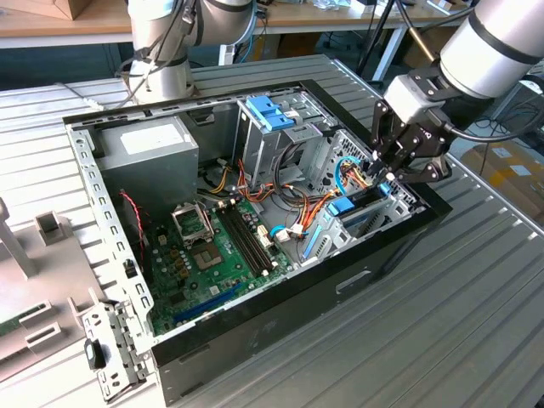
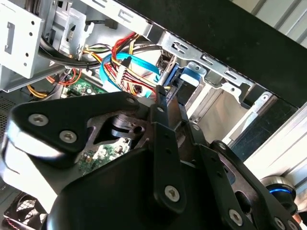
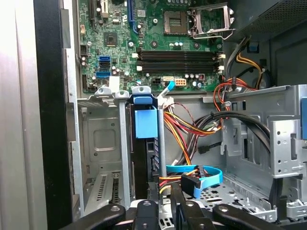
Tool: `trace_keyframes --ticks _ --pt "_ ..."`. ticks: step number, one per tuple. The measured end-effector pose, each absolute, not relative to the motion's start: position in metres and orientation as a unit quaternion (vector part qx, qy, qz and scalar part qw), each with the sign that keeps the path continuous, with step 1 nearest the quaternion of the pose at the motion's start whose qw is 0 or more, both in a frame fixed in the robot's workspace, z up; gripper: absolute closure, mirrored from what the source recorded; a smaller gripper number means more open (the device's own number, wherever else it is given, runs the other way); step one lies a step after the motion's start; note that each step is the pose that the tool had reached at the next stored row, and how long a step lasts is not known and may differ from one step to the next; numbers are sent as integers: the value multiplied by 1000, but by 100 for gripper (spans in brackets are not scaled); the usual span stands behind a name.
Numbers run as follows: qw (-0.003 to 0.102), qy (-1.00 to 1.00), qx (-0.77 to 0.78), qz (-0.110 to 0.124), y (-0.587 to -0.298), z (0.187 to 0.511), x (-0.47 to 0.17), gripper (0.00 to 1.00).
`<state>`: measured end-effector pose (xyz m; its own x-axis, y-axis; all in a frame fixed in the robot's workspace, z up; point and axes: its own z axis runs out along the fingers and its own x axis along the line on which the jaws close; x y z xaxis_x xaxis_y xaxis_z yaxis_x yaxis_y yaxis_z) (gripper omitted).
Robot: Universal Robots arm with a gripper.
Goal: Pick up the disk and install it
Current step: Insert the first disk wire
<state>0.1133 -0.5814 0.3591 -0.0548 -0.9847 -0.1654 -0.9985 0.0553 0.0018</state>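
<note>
The disk (image 1: 357, 214) stands on edge in a narrow bay at the open computer case's corner on the exterior view's right. A blue plastic piece (image 3: 146, 123) caps its dark body (image 3: 143, 158), seen in the first wrist view between two metal rails. My gripper (image 1: 384, 172) hovers just above that bay, part open, its tips close to the disk's blue end (image 2: 178, 81) with nothing held between them. In both wrist views the dark fingers (image 2: 160, 120) point toward the bay, and my gripper (image 3: 162, 205) sits right by the slot.
The case (image 1: 280, 314) lies open on a ribbed metal table. It holds a green motherboard (image 1: 212, 246), a grey power-supply box (image 1: 157, 157), a metal drive cage with a light-blue latch (image 1: 270, 112) and loose coloured cables (image 1: 297, 208). A second arm's base (image 1: 161, 68) stands behind.
</note>
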Motion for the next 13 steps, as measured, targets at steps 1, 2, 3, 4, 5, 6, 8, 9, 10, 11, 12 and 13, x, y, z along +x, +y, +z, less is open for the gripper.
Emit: trace_keyframes --ticks 1,2,3,4,5,6,8,9,10,11,12,13 --pt "61 724 -685 59 -581 359 113 83" --pt "62 724 -685 61 -581 357 113 89" --pt "62 724 -684 63 -581 353 113 89" --pt "62 724 -684 64 -582 352 113 89" --pt "62 724 -684 64 -582 351 113 89" --pt "61 724 -684 65 -583 349 113 89" --pt "61 724 -684 65 -583 346 113 89" --pt "61 724 -684 65 -583 345 113 89" --pt "60 724 -684 65 -583 344 113 89" --pt "60 724 -684 65 -584 343 113 89" --pt "60 724 -684 65 -584 343 113 89" --pt "60 724 -684 65 -584 342 113 89"
